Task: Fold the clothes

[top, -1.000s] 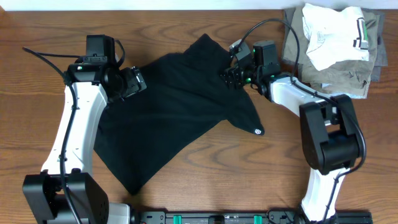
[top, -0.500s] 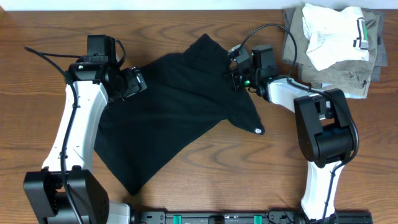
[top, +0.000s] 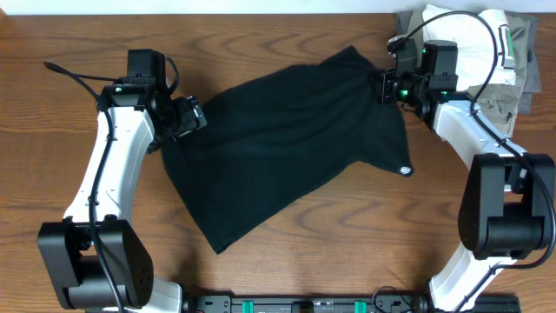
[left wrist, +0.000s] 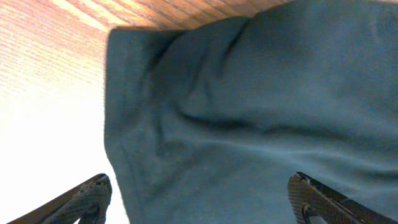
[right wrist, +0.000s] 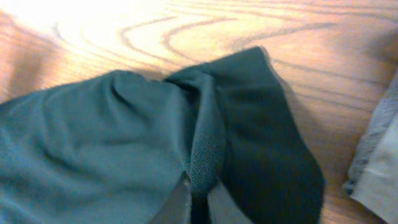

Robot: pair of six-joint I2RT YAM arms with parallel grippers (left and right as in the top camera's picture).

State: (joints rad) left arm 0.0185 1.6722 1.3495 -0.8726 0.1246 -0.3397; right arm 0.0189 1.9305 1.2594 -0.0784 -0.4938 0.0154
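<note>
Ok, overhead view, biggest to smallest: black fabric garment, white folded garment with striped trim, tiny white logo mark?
1. Black fabric garment.
2. White folded garment, partly behind the right arm.
3. White logo mark.

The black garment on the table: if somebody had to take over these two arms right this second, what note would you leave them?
Left tool: open, over the left edge of the black garment, gripping nothing.
Right tool: shut on a pinched-up fold near the garment's upper right corner.
Things: the garment lies spread diagonally on the table, creased, its white logo at the right edge. A pile of folded clothes sits at the far right corner.
Done: no fold made.
Left: grip with the left tool, flatten the cloth, then fold it.
</note>
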